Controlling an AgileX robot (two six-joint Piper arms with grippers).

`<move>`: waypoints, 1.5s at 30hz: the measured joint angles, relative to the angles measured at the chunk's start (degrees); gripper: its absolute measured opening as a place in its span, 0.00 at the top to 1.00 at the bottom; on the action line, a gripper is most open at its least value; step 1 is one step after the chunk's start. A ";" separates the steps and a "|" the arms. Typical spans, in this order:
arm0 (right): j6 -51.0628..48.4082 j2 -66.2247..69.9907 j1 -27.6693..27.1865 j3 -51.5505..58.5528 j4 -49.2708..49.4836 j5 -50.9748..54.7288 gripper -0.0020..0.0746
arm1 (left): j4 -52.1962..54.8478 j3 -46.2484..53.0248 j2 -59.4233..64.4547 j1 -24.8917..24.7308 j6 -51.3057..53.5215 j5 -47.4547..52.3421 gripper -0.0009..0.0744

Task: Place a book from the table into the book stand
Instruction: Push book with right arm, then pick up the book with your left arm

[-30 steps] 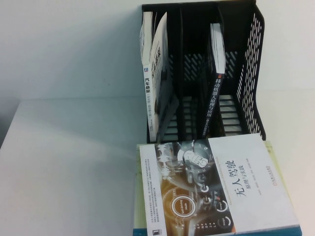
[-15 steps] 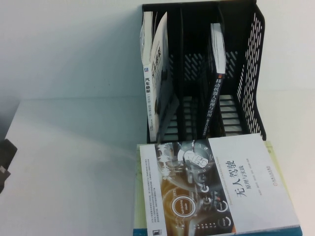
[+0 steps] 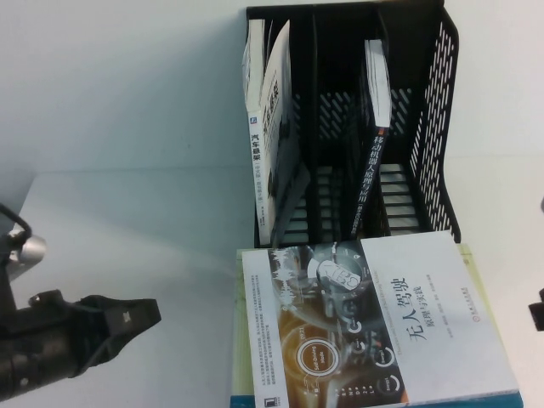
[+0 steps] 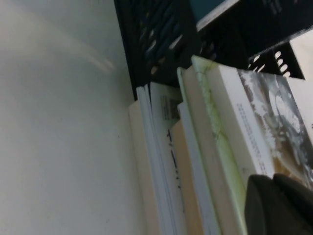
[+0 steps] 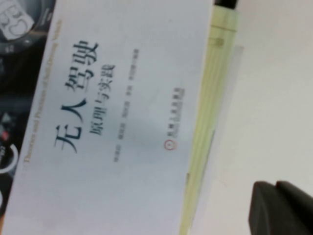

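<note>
A: Bench (image 3: 127, 229) status, overhead camera?

B: White bench. Black mesh book stand (image 3: 429, 127) at the far centre-right, slots open toward the robot. A white-spined book (image 3: 259, 140) leans in its leftmost slot; a dark-spined book (image 3: 367, 166) stands tilted in a slot further right. The slot to the right of them holds nothing I can make out.

A: The book to be shelved?

B: Top book (image 3: 374, 319) lies flat on a stack on the bench directly in front of the stand, its far edge nearly touching the stand's base. Cover is dark with graphics on the left, white with Chinese title text on the right. A pale green book (image 3: 476, 285) shows beneath it along the right edge. The left wrist camera shows the stack side-on: several books piled against the stand's foot.

A: Left gripper?

B: Left gripper (image 3: 140, 313) is low over the bench at near left, pointing toward the stack, well apart from it, holding nothing. Fingers appear pressed together. Only a dark finger end (image 4: 279, 205) shows in its own camera.

A: Right gripper?

B: Right gripper (image 3: 537, 313) is barely inside the right edge of the overhead view, beside the stack. Its wrist camera shows one dark finger end (image 5: 281, 208) over bare bench next to the green book's edge. Fingers are pressed together.
</note>
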 joint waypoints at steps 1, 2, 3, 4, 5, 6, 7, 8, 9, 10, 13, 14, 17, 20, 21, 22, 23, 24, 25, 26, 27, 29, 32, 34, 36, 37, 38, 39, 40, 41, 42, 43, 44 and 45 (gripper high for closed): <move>-1.34 1.52 0.00 0.00 1.81 -0.39 0.98 | 0.25 -0.74 1.72 0.00 -0.47 0.84 0.99; -2.46 2.99 0.00 0.00 3.41 -0.83 0.98 | 0.35 -1.42 3.81 0.00 -0.96 1.58 0.99; -3.05 4.15 0.00 0.00 4.60 -1.25 0.98 | 0.49 -1.95 5.62 0.00 -1.62 2.18 0.99; -3.80 5.57 0.00 0.00 5.45 -1.61 0.98 | 0.49 -2.28 6.94 0.00 -2.15 2.63 0.99; -4.47 6.87 0.00 0.00 6.00 -1.81 0.98 | 0.49 -2.73 8.46 0.00 -2.76 2.90 0.99; -5.05 8.03 0.00 0.00 6.32 -2.11 0.98 | 0.34 -2.95 9.85 0.00 -3.21 3.16 0.99; -5.36 9.04 0.00 0.00 6.85 -2.25 0.98 | 0.23 -3.06 11.07 0.00 -3.59 3.27 0.99; -5.59 9.81 0.00 0.00 7.41 -2.65 0.98 | 0.23 -3.07 12.11 0.00 -3.71 3.26 0.99; -5.74 10.17 0.00 0.00 7.78 -3.02 0.98 | 0.10 -3.18 13.03 0.00 -3.86 3.26 0.99; -5.99 10.70 0.00 0.00 8.35 -3.47 0.98 | 0.00 -3.29 13.68 0.00 -3.86 3.26 0.99; -6.48 11.73 0.00 0.00 9.67 -4.46 0.98 | -0.34 -3.30 15.41 0.00 -3.99 3.26 0.96; -6.46 12.30 0.00 0.00 9.79 -4.60 0.98 | -0.83 -3.30 15.79 0.00 -3.99 3.26 0.93; -8.22 14.24 0.00 0.00 11.84 -4.74 0.98 | -3.14 -3.30 16.95 0.00 -3.99 3.15 0.80; -13.70 15.63 0.00 -0.11 16.76 -5.49 0.98 | -5.90 -3.30 17.99 0.00 -3.86 2.58 0.64; -15.55 16.05 0.00 -0.11 19.01 -5.80 0.98 | -6.69 -3.30 18.45 0.00 -3.77 2.58 0.58; -17.80 16.59 0.00 -0.11 21.96 -5.86 0.98 | -7.21 -3.30 18.74 0.00 -3.74 2.74 0.54; -20.09 17.11 0.00 -0.22 24.78 -5.86 0.98 | -7.86 -3.30 19.36 0.00 -3.64 3.07 0.49; -22.06 17.53 0.00 -0.33 27.58 -5.86 0.98 | -8.38 -3.30 19.96 0.00 -3.64 3.49 0.45; -24.71 18.01 0.00 -0.35 30.40 -5.62 0.98 | -8.67 -3.30 20.51 0.00 -3.49 4.00 0.43; -27.54 18.50 0.00 -0.44 33.17 -5.09 0.98 | -9.07 -3.30 21.22 0.00 -3.08 4.60 0.41; -30.23 18.92 0.00 -0.44 35.26 -4.57 0.98 | -9.62 -3.30 22.00 0.00 -2.51 5.47 0.39; -34.02 19.57 0.00 -0.44 38.77 -3.27 0.98 | -10.36 -3.41 23.74 0.00 -1.41 7.26 0.37; -36.75 19.93 0.00 -0.44 40.68 -2.03 0.98 | -10.70 -3.48 26.53 0.00 1.01 10.10 0.36; -38.66 19.93 0.00 -0.44 41.54 -1.47 0.98 | -10.84 -3.48 28.53 0.00 3.69 12.95 0.36; -39.84 19.93 0.00 -0.44 42.09 -0.86 0.98 | -10.83 -3.76 31.06 0.00 7.30 17.56 0.36; -40.24 19.93 0.00 -0.44 42.25 -0.55 0.98 | -10.83 -3.88 32.35 0.00 8.70 20.02 0.39; -40.40 19.93 0.00 -0.44 42.35 -0.44 0.98 | -10.83 -4.13 33.59 0.00 9.49 22.23 0.43; -40.54 19.93 0.00 -0.44 42.35 -0.45 0.98 | -10.83 -4.45 34.74 0.00 10.08 24.00 0.51; -40.54 19.93 0.00 -0.44 42.38 -0.33 0.98 | -10.83 -4.71 35.70 0.00 10.83 25.13 0.63; -40.77 19.93 0.00 -0.44 42.38 -0.24 0.98 | -10.83 -4.97 36.23 0.00 11.60 26.38 0.73; -40.78 19.71 0.00 -0.44 42.22 -0.12 0.98 | -11.13 -5.09 36.55 0.11 12.63 27.82 0.80; -40.78 19.41 0.00 -0.57 41.83 0.08 0.98 | -11.37 -5.20 36.53 0.11 13.08 28.70 0.85; -40.78 18.78 0.00 -0.73 41.25 0.35 0.98 | -11.41 -5.43 36.53 0.11 13.35 29.15 0.85; -40.48 18.18 0.00 -1.01 40.70 0.87 0.98 | -11.41 -5.55 36.26 0.11 13.62 29.27 0.85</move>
